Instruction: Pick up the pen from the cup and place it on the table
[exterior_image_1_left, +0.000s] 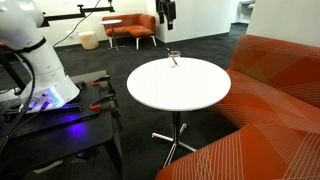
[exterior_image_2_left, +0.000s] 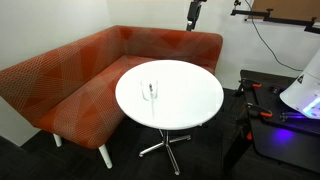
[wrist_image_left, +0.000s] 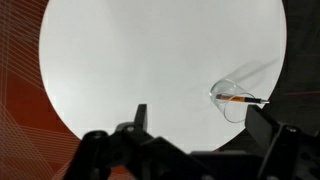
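The clear glass cup stands near the far edge of the round white table. It also shows in the other exterior view and in the wrist view. The thin dark orange-brown pen stands inside the cup, and shows faintly in both exterior views. My gripper is open and empty, high above the table and well apart from the cup. It hangs at the top of both exterior views.
An orange corner sofa wraps around the table. A dark bench with purple light holds the white robot base and red-handled tools. An orange armchair stands far back.
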